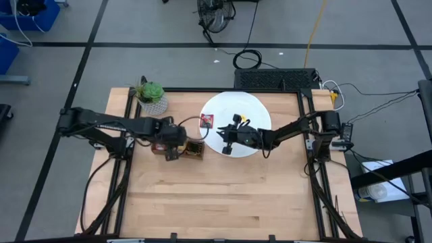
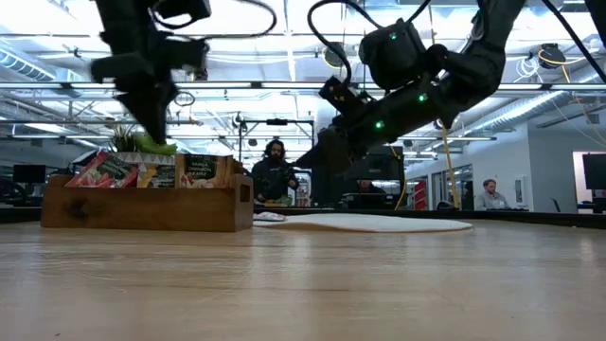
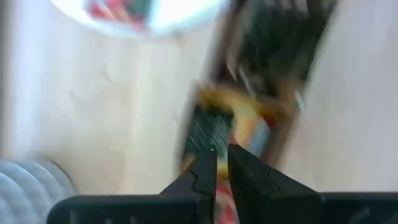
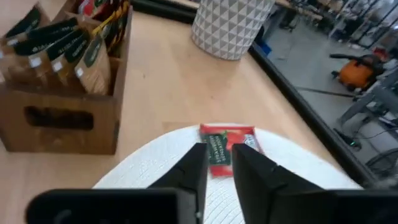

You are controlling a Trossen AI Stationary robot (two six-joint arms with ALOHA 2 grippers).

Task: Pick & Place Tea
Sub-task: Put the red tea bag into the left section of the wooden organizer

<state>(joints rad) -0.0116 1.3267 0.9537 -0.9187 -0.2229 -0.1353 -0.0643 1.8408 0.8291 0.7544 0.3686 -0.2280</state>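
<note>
Only one red tea sachet [image 1: 206, 122] [image 4: 227, 142] shows outside the tray, lying flat on the white disc [image 1: 246, 111] [image 4: 155, 168] near its left rim. Several more sachets [image 2: 114, 170] [image 4: 62, 43] stand upright in the wooden tray [image 1: 194, 150] [image 2: 142, 204]. My right gripper [image 1: 226, 148] [image 4: 219, 155] hovers above the disc, narrowly open, pointing at the red sachet without touching it. My left gripper [image 1: 172, 152] [image 2: 156, 128] [image 3: 222, 155] is over the tray's left part, its fingers nearly together, touching no sachet. My left gripper holds nothing between its two fingertips, coming from above and pointing down at the tray.
A green potted plant in a white patterned pot [image 1: 152, 94] [image 4: 230, 25] stands behind the tray near the far left corner. The near half of the wooden table [image 1: 223, 202] is bare. People sit in the room beyond the table [image 2: 275, 170].
</note>
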